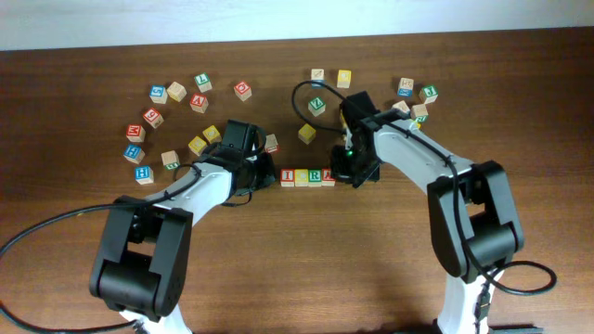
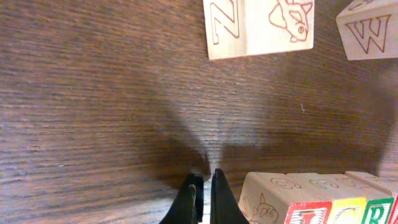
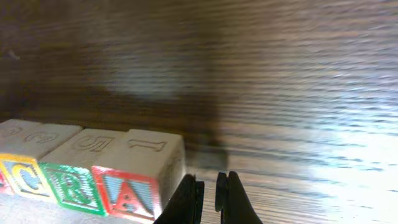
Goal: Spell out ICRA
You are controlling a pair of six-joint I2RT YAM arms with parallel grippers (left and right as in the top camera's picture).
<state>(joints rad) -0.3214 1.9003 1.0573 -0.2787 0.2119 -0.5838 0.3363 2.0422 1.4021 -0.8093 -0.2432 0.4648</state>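
ICRA row (image 1: 307, 176) lies between left claw (image 2: 204, 178) and right claw (image 3: 209, 180); both together, empty.

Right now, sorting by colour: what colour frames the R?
R cube: green, clearest in right wrist view.

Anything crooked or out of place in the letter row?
Nothing stands out: I, C, R and A sit in one straight row, sides touching. Left end effector and right end effector flank it, shut and empty.
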